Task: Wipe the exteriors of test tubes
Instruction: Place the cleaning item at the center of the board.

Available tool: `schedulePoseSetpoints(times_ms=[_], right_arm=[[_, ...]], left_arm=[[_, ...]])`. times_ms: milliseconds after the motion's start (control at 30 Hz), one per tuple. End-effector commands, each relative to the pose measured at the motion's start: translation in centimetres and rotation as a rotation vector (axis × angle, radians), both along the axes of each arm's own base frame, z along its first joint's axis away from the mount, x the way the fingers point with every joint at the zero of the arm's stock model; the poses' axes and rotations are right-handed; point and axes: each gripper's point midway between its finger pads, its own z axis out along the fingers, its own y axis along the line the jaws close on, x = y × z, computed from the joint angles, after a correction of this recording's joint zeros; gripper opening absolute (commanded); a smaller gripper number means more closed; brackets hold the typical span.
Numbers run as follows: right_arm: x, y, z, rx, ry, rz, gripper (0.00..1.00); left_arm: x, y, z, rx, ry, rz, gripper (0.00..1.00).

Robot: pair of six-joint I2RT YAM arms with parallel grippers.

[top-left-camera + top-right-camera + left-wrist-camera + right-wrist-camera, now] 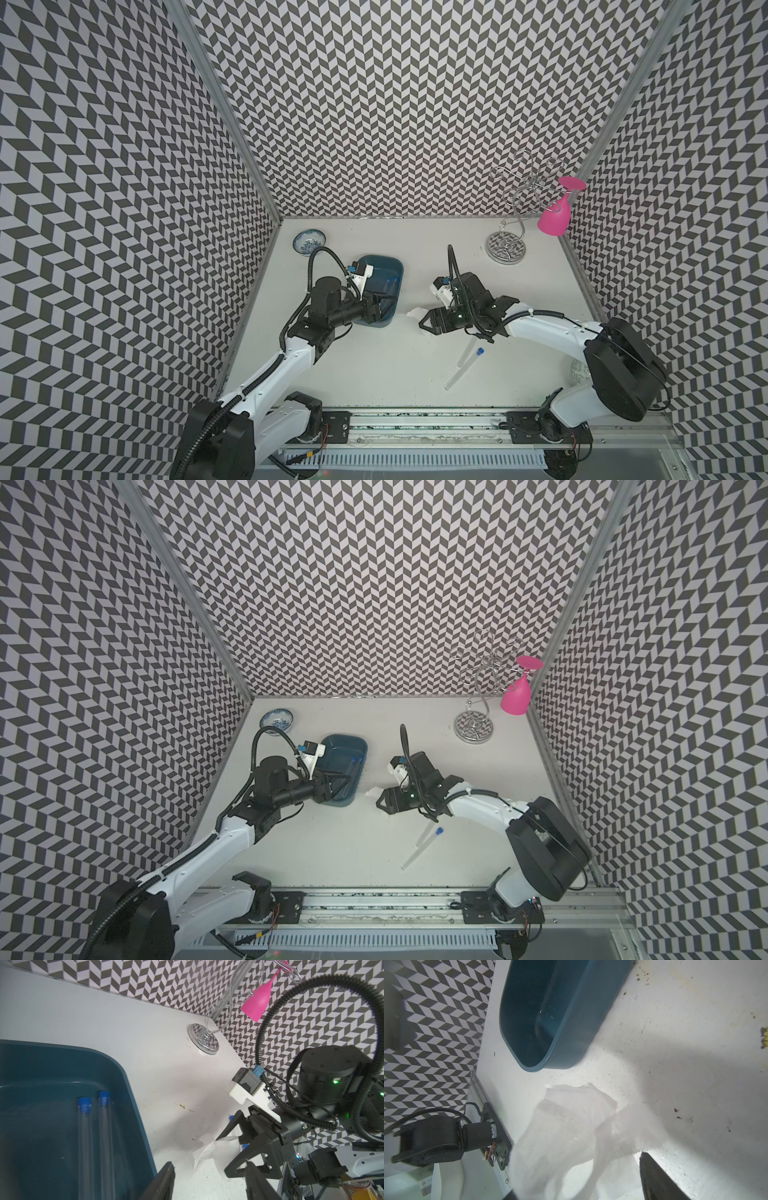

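Two clear test tubes (463, 370) lie side by side on the white table in front of my right arm; one shows a blue cap. Two more capped tubes (105, 1126) lie in the dark blue bin (401, 274). My left gripper (209, 1165) hovers at the bin's near end (380, 309), open, with nothing between its fingers. My right gripper (422, 326) faces it a short way off, jaws wide apart. The thin white wipe (566, 1126) drapes over one finger and hangs between the jaws (205, 1149).
A small blue-patterned bowl (309, 241) sits at the back left. A wire rack on a chrome base (505, 247) stands at the back right with a pink glass (555, 216) hanging upside down. Patterned walls close in three sides; the arms' rail (415, 419) runs along the front.
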Motion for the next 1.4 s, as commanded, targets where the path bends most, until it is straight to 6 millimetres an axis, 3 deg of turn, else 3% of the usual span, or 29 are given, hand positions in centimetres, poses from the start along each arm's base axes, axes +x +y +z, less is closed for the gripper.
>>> schedulePoseSetpoints(times_ms=[0, 133, 267, 667, 767, 933, 1100, 1233, 1367], right_arm=[[-0.4, 0.5, -0.2, 0.028, -0.009, 0.039, 0.67], [-0.9, 0.1, -0.1, 0.050, -0.016, 0.023, 0.65], [-1.5, -0.3, 0.8, 0.065, -0.051, 0.037, 0.64], [-3.2, -1.7, 2.5, 0.047, -0.121, 0.109, 0.62], [-3.2, -1.7, 2.7, 0.045, -0.124, 0.109, 0.61], [-3.0, -1.4, 3.2, 0.059, -0.135, 0.112, 0.61], [-2.9, -1.3, 3.9, 0.068, -0.147, 0.110, 0.60], [-2.6, -1.8, 4.6, 0.062, -0.166, 0.086, 0.60], [-1.2, -3.6, 5.0, 0.003, -0.186, -0.008, 0.59]], left_arm=[[-1.5, -2.6, 0.7, -0.031, -0.041, -0.101, 0.58], [-3.5, -5.6, -0.2, -0.046, -0.015, -0.199, 0.60], [-4.4, -7.1, -0.9, -0.070, -0.011, -0.246, 0.63], [-4.0, -9.5, -2.6, -0.051, 0.023, -0.331, 0.60], [-4.2, -9.9, -2.7, -0.054, 0.029, -0.351, 0.52], [-4.4, -10.4, -3.6, -0.046, 0.055, -0.361, 0.18], [-4.3, -10.3, -3.6, -0.044, 0.050, -0.348, 0.01], [-3.6, -9.9, -4.1, -0.011, 0.058, -0.295, 0.00], [-2.7, -9.0, -4.3, 0.032, 0.058, -0.212, 0.01]])
